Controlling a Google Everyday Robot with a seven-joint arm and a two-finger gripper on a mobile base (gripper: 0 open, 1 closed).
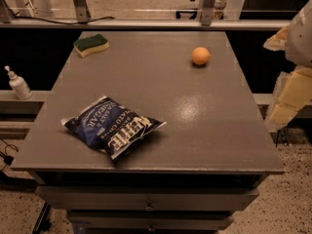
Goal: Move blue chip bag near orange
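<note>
The crinkly navy-blue chip bag (113, 128) with white lettering is lying flat at the front of the grey table (214, 130), well left of the pale gripper (288, 99), which is hanging beyond the table's right edge; it is fully open. The bag is looking light, soft and slippery, so pinching a crimped end should be gripping better than its flat face. The small round orange fruit (201, 56) is sitting farther back, left of the gripper and well apart from the bag.

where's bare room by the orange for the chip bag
Bare table lies left and front of the orange, widest between it and the blue chip bag. Sponge fills the far-left corner. Claw hangs off the right edge.
</note>
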